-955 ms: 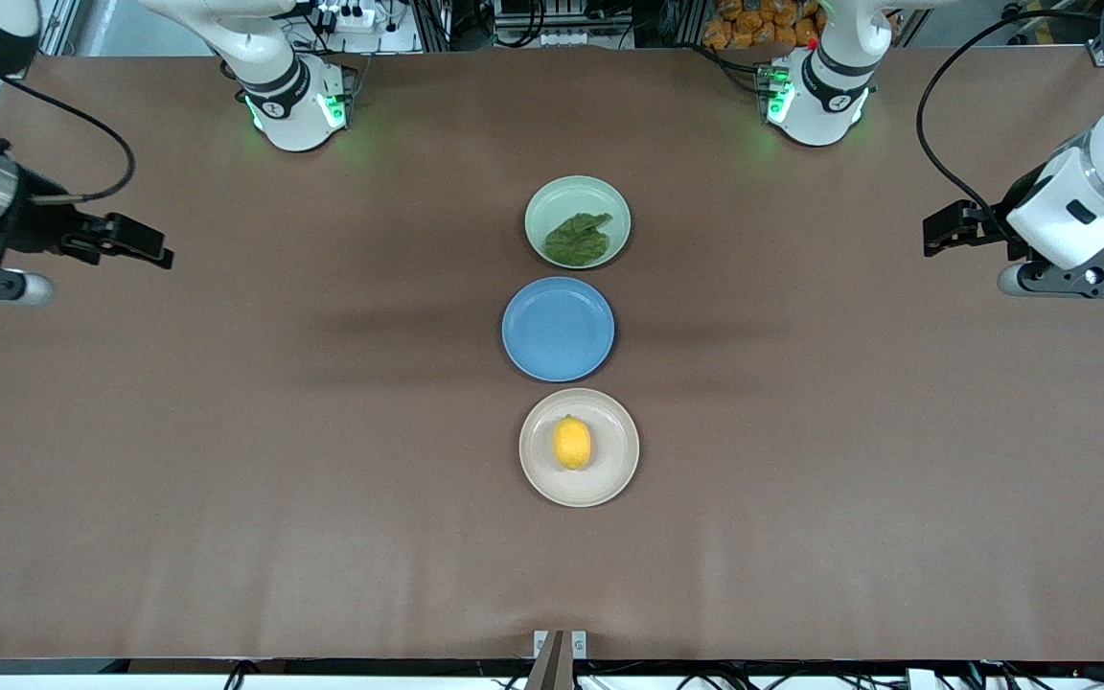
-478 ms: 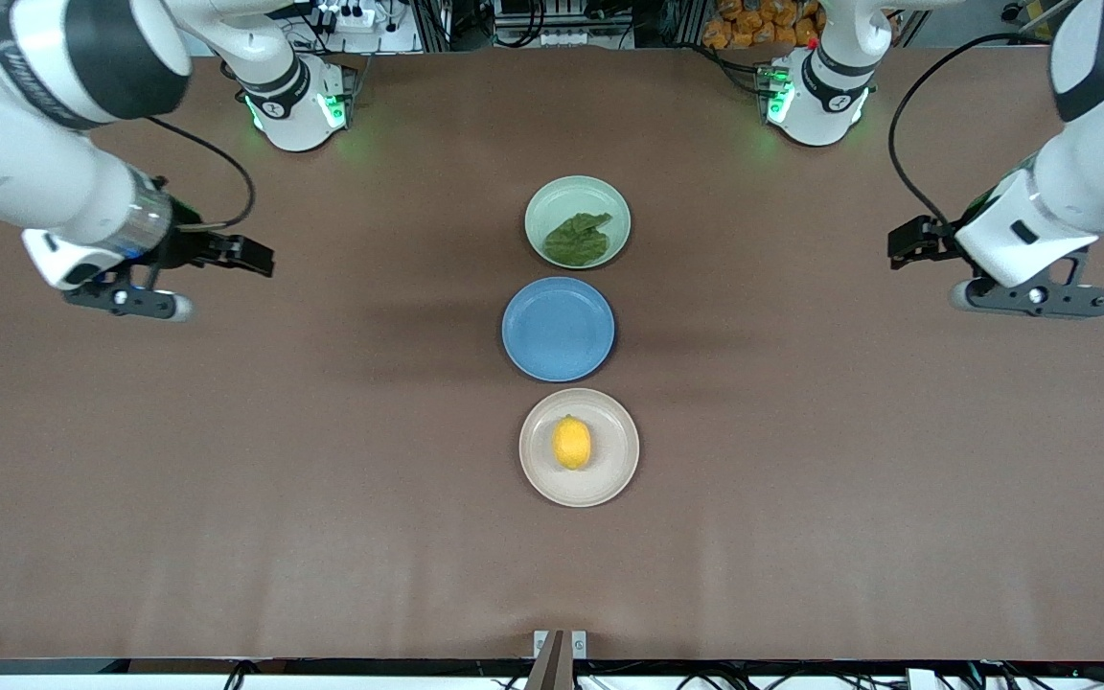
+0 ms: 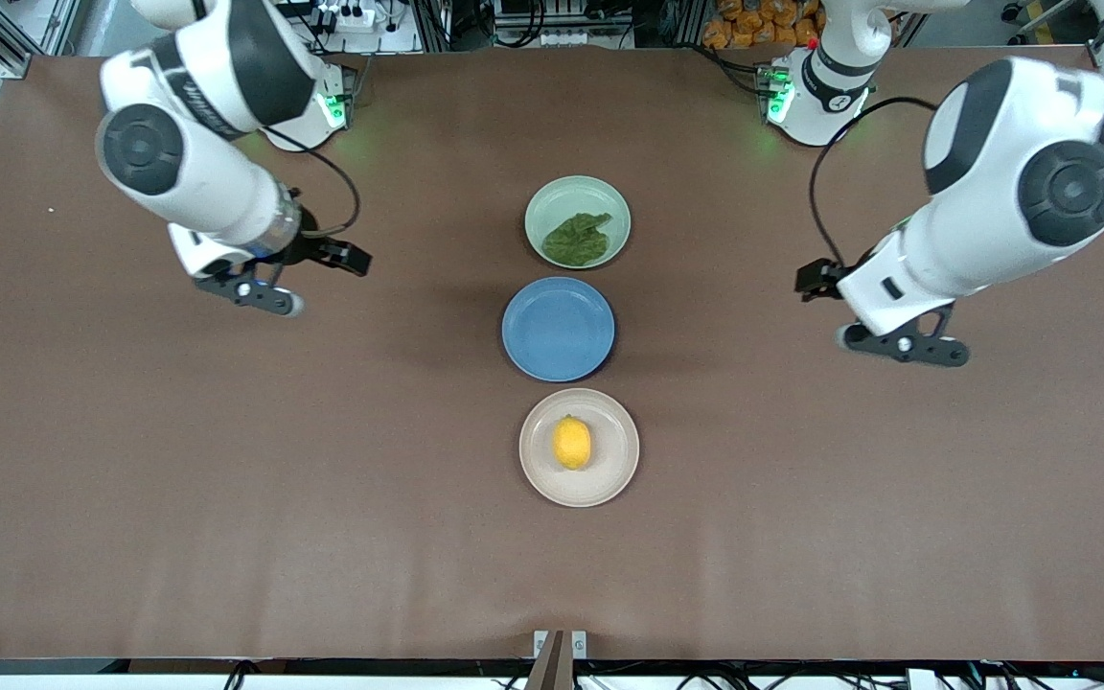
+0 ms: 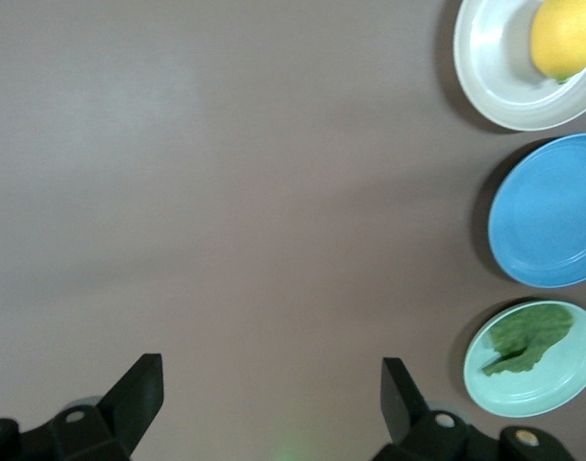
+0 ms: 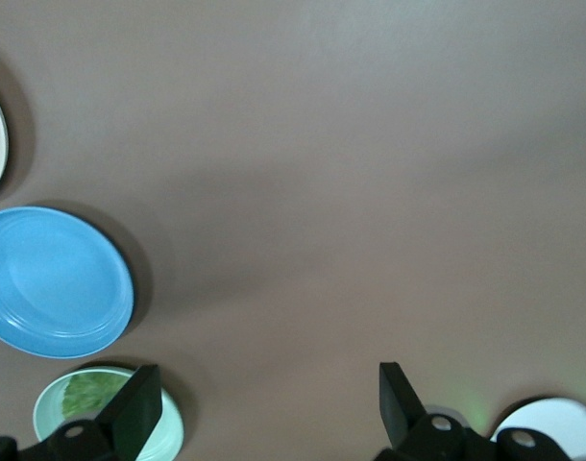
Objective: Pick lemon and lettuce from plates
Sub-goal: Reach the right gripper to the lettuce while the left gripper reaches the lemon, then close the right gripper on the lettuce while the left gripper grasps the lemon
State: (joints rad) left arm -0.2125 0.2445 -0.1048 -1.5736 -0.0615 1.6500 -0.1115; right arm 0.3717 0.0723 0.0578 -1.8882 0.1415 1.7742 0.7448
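The lettuce (image 3: pixel 578 239) lies in the mint green plate (image 3: pixel 544 199), the plate nearest the robots' bases. The lemon (image 3: pixel 571 443) sits in the beige plate (image 3: pixel 609 479), nearest the front camera. My right gripper (image 3: pixel 358 260) is open and empty over bare table, toward the right arm's end from the mint plate. My left gripper (image 3: pixel 806 278) is open and empty over bare table toward the left arm's end. The left wrist view shows the open left gripper (image 4: pixel 271 379), the lemon (image 4: pixel 565 36) and the lettuce (image 4: pixel 528 336). The right wrist view shows the open right gripper (image 5: pixel 266 389) and the lettuce (image 5: pixel 89 394).
An empty blue plate (image 3: pixel 558 329) lies between the mint and beige plates, in one row down the table's middle. It also shows in the left wrist view (image 4: pixel 548 211) and the right wrist view (image 5: pixel 53 283). The arm bases (image 3: pixel 816 91) stand along the table's edge.
Both arms have swung in from the table's ends toward the row of plates. Both grippers stay open and empty. The plates, lemon and lettuce have not moved.
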